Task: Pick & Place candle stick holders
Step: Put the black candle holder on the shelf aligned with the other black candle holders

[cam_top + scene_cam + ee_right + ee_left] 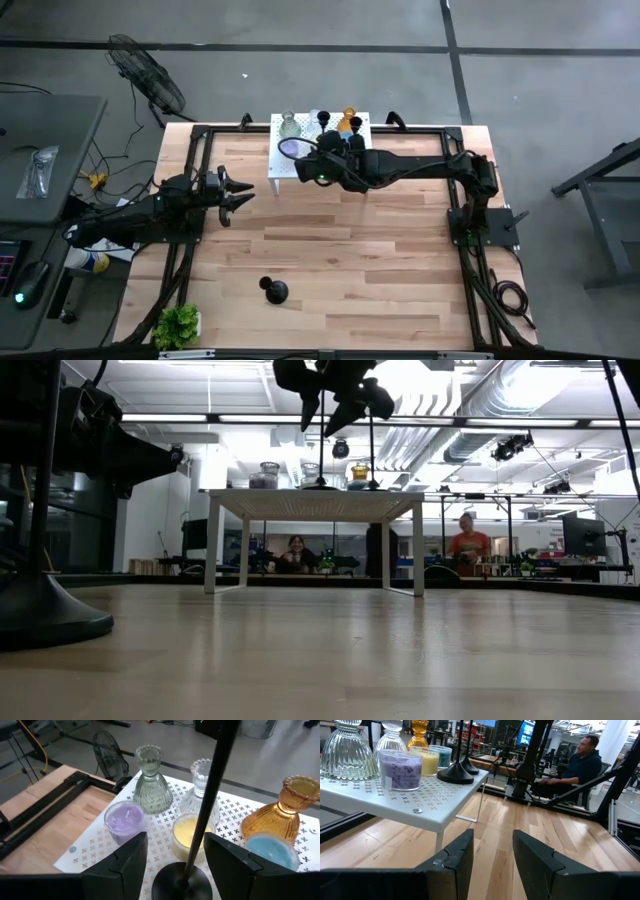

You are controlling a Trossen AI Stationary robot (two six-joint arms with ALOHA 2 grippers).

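A white perforated stand (pixel 281 170) stands at the table's far middle. On it are greenish (pixel 152 780), clear (pixel 202 782) and amber (pixel 290 810) glass holders, purple (pixel 125 822), yellow (pixel 186 834) and blue (pixel 270 851) cups, and two black candle stick holders (pixel 456 772). My right gripper (pixel 175 855) hovers open above the stand. Its fingers stand on either side of one black holder's thin stem (pixel 212 795), whose round base (pixel 182 881) rests on the stand. A third black holder (pixel 273 290) stands on the table near the front edge. My left gripper (pixel 492 855) waits open at the table's left (pixel 243 195).
A small green plant (pixel 178 325) sits at the near left corner. Black frame rails (pixel 190 230) run along the table's left and right sides. Bare wood lies between the stand and the lone holder. People sit in the room beyond the table (pixel 296 550).
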